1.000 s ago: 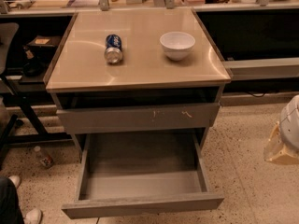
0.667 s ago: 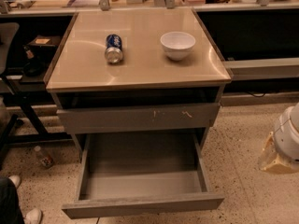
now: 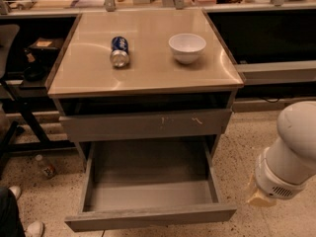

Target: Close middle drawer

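Movement is only at the right edge: the white arm (image 3: 291, 152) now reaches further in and lower than a second ago, and the gripper (image 3: 259, 197) at its end hangs just beside the right front corner of the open drawer (image 3: 148, 217), apart from it; whether the gripper is open or closed I cannot tell. The drawer itself has not shifted; it stands pulled far out under the cabinet, its plain front nearest to the camera, so the closing push is, I judge, not yet begun, only approached. Its deep grey box holds nothing. Behind and above it, the scratched drawer front (image 3: 145, 125) sits pushed in. Further back, on the beige top (image 3: 148, 78), a blue can (image 3: 119, 51) lies on its side; the white bowl (image 3: 187, 47) beside it looks empty.
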`<state>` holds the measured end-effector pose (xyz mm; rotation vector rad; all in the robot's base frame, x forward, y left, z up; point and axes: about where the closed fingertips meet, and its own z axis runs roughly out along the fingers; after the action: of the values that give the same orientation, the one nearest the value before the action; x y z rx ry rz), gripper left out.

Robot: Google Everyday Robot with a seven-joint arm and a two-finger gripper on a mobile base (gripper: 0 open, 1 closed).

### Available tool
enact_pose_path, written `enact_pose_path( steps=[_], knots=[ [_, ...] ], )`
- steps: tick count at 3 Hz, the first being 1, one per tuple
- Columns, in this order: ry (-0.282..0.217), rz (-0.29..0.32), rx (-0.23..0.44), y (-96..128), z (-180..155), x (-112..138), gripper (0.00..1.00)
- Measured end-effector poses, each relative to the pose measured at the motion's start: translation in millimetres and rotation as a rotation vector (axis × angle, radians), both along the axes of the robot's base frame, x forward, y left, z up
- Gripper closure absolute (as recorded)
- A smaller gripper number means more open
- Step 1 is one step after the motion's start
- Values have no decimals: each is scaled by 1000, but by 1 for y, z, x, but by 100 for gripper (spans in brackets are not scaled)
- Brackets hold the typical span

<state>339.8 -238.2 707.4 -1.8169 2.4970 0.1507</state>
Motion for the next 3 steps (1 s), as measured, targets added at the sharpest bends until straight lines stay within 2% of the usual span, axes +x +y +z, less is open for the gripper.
enact_pose_path(
  steps=[1, 2, 3],
  knots=[
    [61, -5, 17, 19, -45, -3, 100],
    [67, -10, 20, 19, -48, -4, 100],
    [59, 11, 58, 23, -62, -16, 100]
  ],
)
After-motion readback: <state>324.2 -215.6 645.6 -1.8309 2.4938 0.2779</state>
